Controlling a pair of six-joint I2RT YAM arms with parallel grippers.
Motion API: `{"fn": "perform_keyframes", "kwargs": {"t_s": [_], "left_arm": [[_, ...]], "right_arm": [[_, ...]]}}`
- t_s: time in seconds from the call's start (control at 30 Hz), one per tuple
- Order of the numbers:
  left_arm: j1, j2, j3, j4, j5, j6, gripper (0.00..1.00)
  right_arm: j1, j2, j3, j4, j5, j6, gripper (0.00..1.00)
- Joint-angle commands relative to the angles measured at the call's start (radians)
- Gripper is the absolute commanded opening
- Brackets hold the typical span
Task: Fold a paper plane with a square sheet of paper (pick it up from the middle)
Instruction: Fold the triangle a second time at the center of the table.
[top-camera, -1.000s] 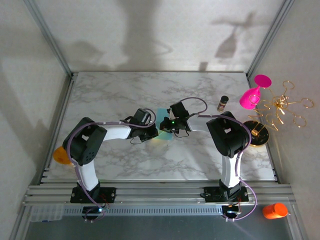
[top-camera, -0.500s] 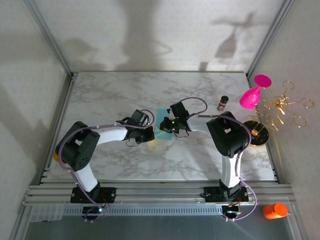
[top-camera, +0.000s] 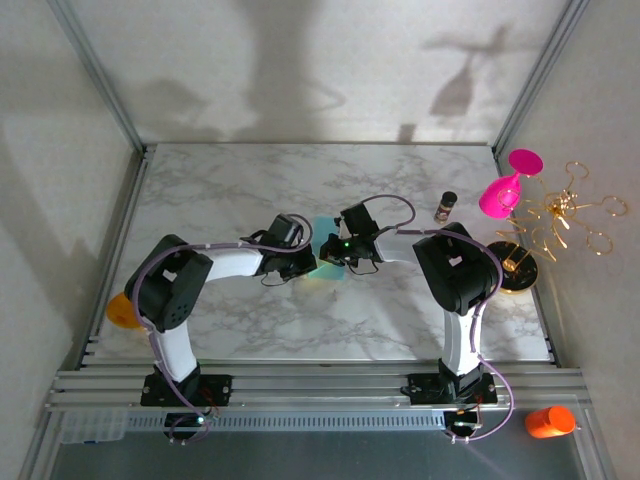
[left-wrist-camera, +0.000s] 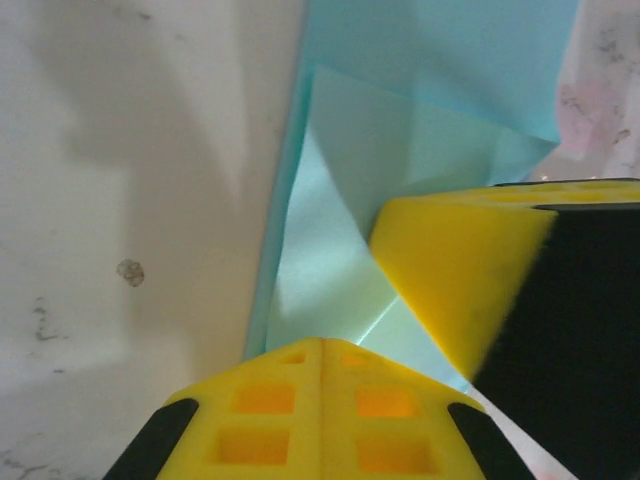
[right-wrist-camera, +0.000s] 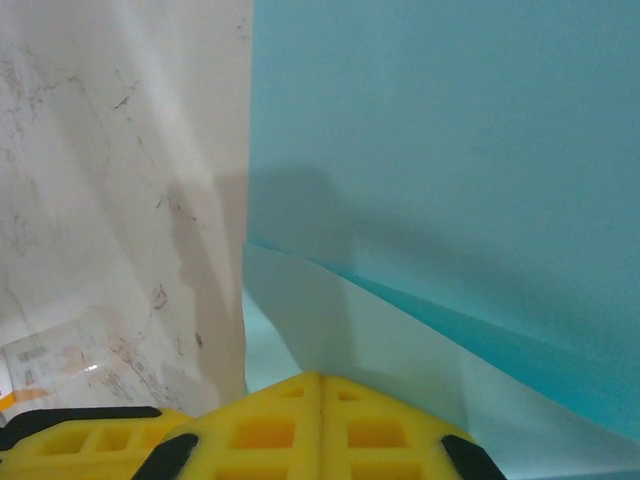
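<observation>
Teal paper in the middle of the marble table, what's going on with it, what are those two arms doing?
Two robot arms are folding a thin teal-blue square sheet of paper on the white marble table. It is partly folded, with angled flaps showing, and is not yet a plane. The left gripper and the right gripper are both shut, tips down on the paper close together, apparently pressing creases.

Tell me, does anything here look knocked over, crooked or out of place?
The pink goblet by the table's right edge leans steeply rather than standing, apparently against the gold wire stand. The teal paper mid-table shows folds, no visible tears.
</observation>
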Motion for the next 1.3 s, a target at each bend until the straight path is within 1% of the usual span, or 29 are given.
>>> {"fn": "perform_keyframes", "kwargs": {"t_s": [0.0,0.23,0.37,0.53,0.7,0.9,1.07,1.27], "left_arm": [[-0.009,0.019,-0.01,-0.026,-0.042,-0.01,0.0],[-0.009,0.037,-0.027,-0.034,-0.06,-0.02,0.0],[-0.009,0.04,-0.023,-0.039,-0.058,-0.015,0.0],[-0.009,0.04,-0.023,-0.034,-0.052,-0.016,0.0],[-0.01,0.041,-0.023,-0.036,-0.049,-0.014,0.0],[-0.01,0.042,-0.028,-0.05,-0.058,-0.022,0.0],[-0.009,0.039,-0.045,-0.072,-0.071,-0.037,0.0],[-0.009,0.031,-0.072,-0.104,-0.094,-0.035,0.0]], "right_arm": [[-0.017,0.031,-0.015,-0.051,0.038,0.002,0.0],[-0.025,-0.069,-0.01,0.024,-0.019,-0.012,0.0],[-0.022,-0.095,-0.032,0.023,-0.033,-0.007,0.0],[-0.006,-0.082,-0.054,0.014,-0.034,0.014,0.0],[0.015,-0.046,-0.035,-0.007,-0.025,0.017,0.0],[0.018,-0.007,-0.023,-0.036,0.01,0.011,0.0],[-0.008,0.007,-0.026,-0.057,0.049,0.004,0.0],[-0.094,0.01,-0.033,-0.081,0.107,-0.013,0.0]]}}
